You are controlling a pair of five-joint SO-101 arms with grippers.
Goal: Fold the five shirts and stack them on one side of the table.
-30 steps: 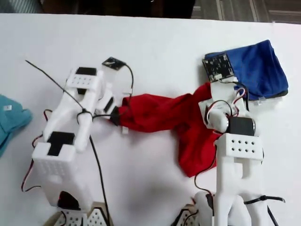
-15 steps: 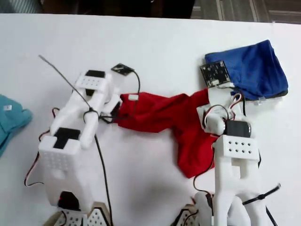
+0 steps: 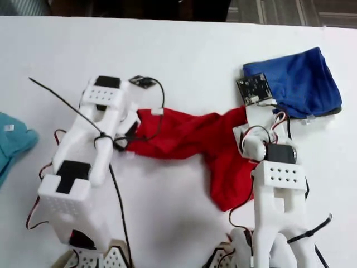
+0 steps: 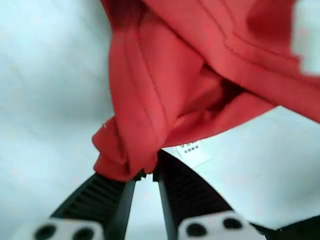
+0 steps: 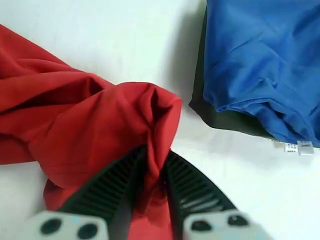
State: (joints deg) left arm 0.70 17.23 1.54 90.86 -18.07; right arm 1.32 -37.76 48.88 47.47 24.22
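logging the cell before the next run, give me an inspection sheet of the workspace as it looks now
surface: white table, bare parts look clean
job's things: red shirt stretched between both arms, unfolded; blue shirt lying on a dark garment at the right; teal shirt at the left edge
clutter: nothing seen
end effectors: left end effector shut on red shirt; right end effector shut on red shirt
cables: black cable along the left arm; loose wires at the right arm's wrist
surroundings: dark area beyond the far edge, details unclear
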